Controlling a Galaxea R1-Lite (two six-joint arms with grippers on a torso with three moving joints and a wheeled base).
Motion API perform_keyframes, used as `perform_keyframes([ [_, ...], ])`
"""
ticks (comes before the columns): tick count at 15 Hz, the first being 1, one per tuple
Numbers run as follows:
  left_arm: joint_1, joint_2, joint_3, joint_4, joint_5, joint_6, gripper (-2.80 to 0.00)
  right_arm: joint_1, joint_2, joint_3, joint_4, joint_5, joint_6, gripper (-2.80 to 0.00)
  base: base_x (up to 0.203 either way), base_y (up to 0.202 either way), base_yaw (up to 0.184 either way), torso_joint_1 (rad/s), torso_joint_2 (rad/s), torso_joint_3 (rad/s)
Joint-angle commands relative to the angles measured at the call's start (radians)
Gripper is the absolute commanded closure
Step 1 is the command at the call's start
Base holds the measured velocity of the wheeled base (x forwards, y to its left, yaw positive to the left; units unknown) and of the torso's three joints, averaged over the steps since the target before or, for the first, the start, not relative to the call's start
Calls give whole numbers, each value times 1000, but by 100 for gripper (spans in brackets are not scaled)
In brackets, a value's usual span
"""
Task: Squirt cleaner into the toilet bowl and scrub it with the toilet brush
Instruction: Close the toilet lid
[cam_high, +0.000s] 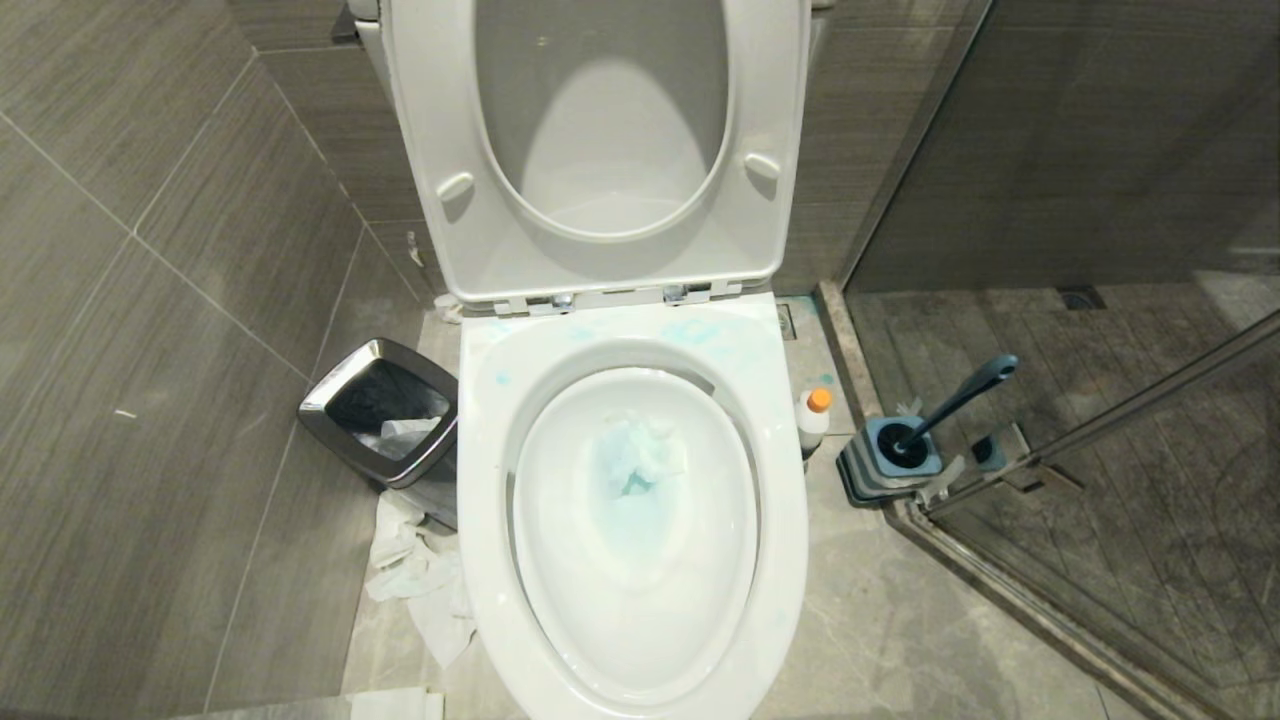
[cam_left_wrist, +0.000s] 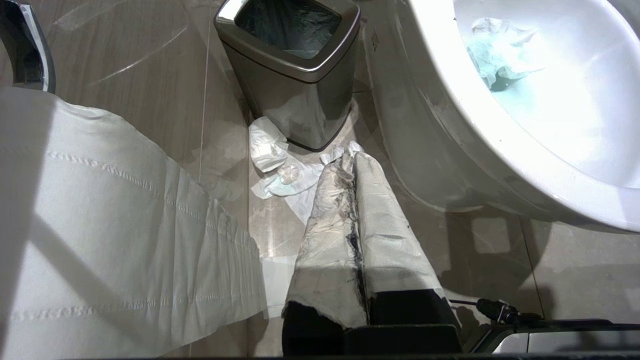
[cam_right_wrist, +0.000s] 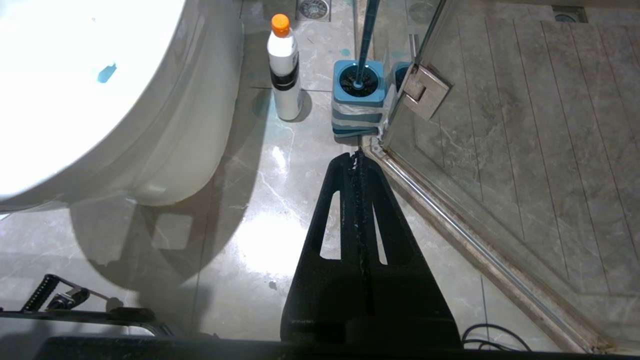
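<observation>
steel-rimmed waste bin (cam_high: 385, 425) at 9 o'clock of frame centre, dark liner inside. crumpled tissue (cam_high: 415, 575) on floor at its 6 o'clock. glass shower door (cam_high: 1100, 440) at 3 o'clock; floor drain (cam_right_wrist: 313, 8) beyond.

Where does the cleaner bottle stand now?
In the head view the cleaner bottle stands upright on the floor to the right of the toilet bowl, between it and the brush holder.

The left gripper (cam_left_wrist: 353, 162), fingers pressed together and wrapped in pale covering, points toward twelve o'clock at crumpled tissue (cam_left_wrist: 280, 170) on the floor. The steel waste bin (cam_left_wrist: 295, 70) stands beyond at eleven; the toilet bowl (cam_left_wrist: 500, 165), with blue-stained paper (cam_left_wrist: 492, 57) inside, fills two o'clock.
</observation>
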Motion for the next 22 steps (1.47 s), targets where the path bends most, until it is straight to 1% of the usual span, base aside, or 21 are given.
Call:
perform_keyframes([
  [1, 0, 1, 0, 0, 0, -1, 0, 0, 2, 0, 0, 0, 1, 0, 0, 0, 0, 0, 0, 0],
  [19, 0, 1, -3, -1, 2, 7, 0, 0, 2, 0, 0, 0, 1, 0, 0, 0, 0, 0, 0, 0],
  [20, 0, 1, -29, 0, 5, 18, 0, 0, 2, 0, 0, 0, 1, 0, 0, 0, 0, 0, 0, 0],
  [22, 0, 2, -127, 15, 8, 54, 0, 1, 2, 0, 0, 0, 1, 0, 0, 0, 0, 0, 0, 0],
])
